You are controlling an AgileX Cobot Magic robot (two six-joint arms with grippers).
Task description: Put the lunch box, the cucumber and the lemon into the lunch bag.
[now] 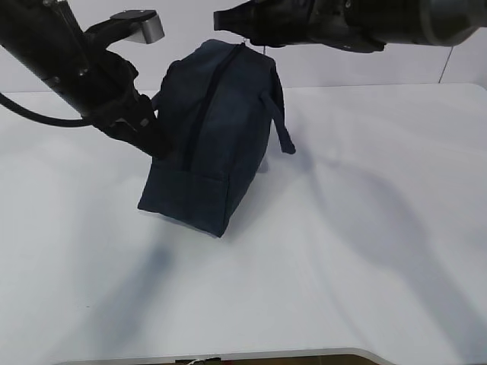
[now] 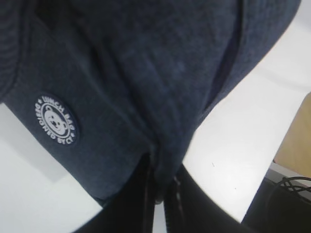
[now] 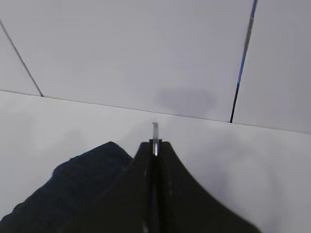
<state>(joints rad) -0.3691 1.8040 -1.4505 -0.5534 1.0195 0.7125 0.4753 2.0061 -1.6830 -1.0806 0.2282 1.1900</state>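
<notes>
Dark navy fabric lunch bag (image 1: 213, 137) upright mid-table, zipper apparently shut. Left hand (image 2: 158, 194) clamped on fabric at nine o'clock; right hand (image 3: 154, 145) pinching metal ring pull (image 3: 155, 132) at twelve. Packing seemingly complete.

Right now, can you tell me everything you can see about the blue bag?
The bag is dark navy cloth, standing upright on the white table, its zipper looking closed along the top. A loop handle hangs down its right side, and a round white logo sits on one face. The left end effector pinches its cloth; the right end effector grips a thin metal piece at the top.
</notes>
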